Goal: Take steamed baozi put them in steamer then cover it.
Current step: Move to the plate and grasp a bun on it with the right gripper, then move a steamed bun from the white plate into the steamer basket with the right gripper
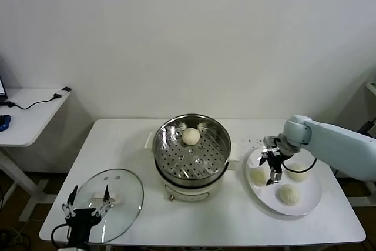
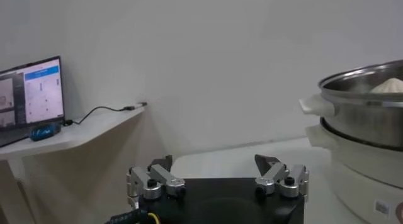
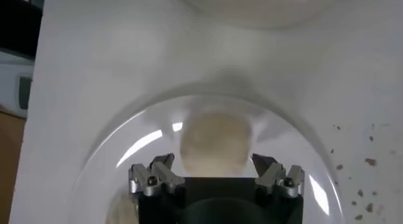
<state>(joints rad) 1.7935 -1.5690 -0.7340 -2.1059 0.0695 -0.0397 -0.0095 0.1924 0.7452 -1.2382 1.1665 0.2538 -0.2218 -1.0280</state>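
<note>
While right end effector [image 1: 274,167] hangs spread over plate bun [image 3: 216,143], off-centre closing could squash or roll it; left end effector [image 1: 87,206] spread, idle.

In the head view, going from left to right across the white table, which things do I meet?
Glass lid → steamer holding one bun → right hand over the white plate with three buns.

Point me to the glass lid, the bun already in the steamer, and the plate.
glass lid [image 1: 120,195], head view, on the glass dome right of its handle.
bun in the steamer [image 1: 191,136], head view, top of the bun.
plate [image 1: 313,195], head view, bare rim on the right side.
</note>
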